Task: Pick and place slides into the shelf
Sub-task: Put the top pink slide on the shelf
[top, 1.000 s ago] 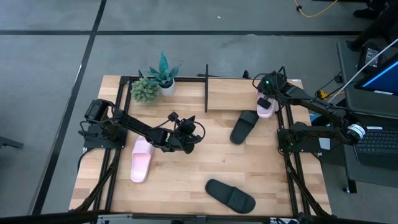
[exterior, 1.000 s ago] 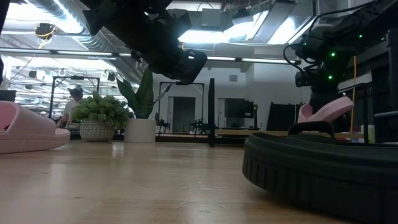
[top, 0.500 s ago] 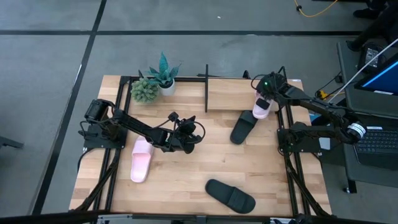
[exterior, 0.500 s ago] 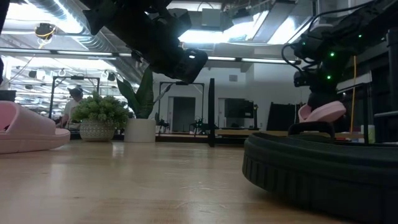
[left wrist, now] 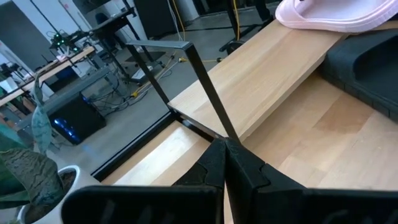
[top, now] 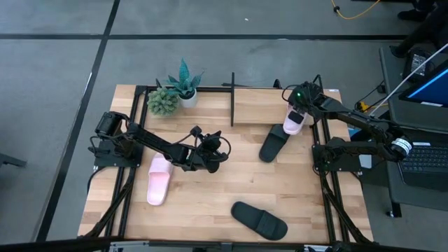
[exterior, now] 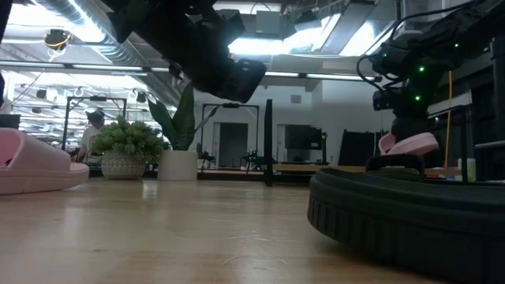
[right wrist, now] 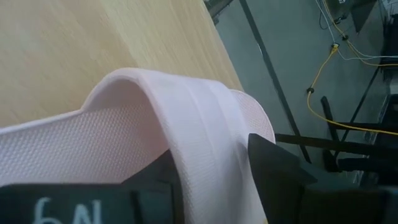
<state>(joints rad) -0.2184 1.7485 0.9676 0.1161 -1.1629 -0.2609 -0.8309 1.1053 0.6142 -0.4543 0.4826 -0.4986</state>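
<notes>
Right hand: at the far right corner of the desk, fingers part open around the strap of a pink slide, over the right end of the shelf.
First pink slide: in the low view it sits tilted just above the shelf board; contact with the board cannot be told.
Left hand: raised over mid-desk, fingers pressed together, holding nothing.
Second pink slide: flat on the desk, left side, near the left arm.
Black slide A: on the desk just in front of the shelf, beside the first pink one.
Black slide B: near edge, right of centre.
Plants: far left corner.
</notes>
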